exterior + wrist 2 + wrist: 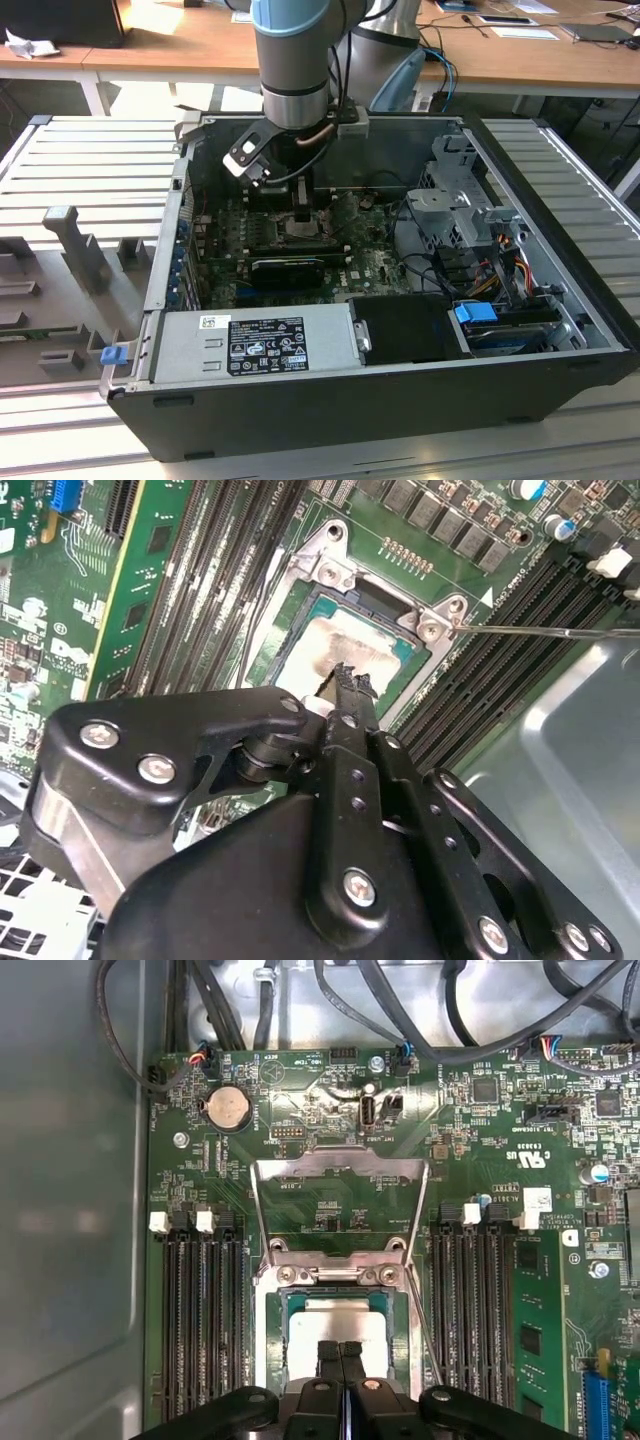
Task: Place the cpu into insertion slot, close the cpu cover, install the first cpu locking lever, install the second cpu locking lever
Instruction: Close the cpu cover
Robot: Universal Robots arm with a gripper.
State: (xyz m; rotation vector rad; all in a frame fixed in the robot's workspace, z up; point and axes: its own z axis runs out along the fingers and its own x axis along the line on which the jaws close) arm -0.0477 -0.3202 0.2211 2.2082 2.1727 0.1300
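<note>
The cpu point(335, 1328) lies flat in the insertion slot point(268, 1332) on the green motherboard, its silver top smeared with paste; it also shows in the second wrist view, cpu point(322, 652). The cpu cover point(338, 1164) is swung open and stands back from the socket, the board showing through its window. A thin wire locking lever point(424, 1315) runs along one side of the socket and sticks out as lever point(545, 632). My gripper point(340, 1348) hangs just over the chip's edge, fingers pressed together with nothing between them, seen also as gripper point(350, 676). In the exterior view the gripper point(300, 205) reaches down into the case.
Black memory slots point(200, 1320) flank the socket on both sides. Cables point(300, 1000) cross the board's far edge. In the open case sit a grey power supply point(260, 345), a long black block point(290, 266) and a metal drive cage point(452, 195) with wires.
</note>
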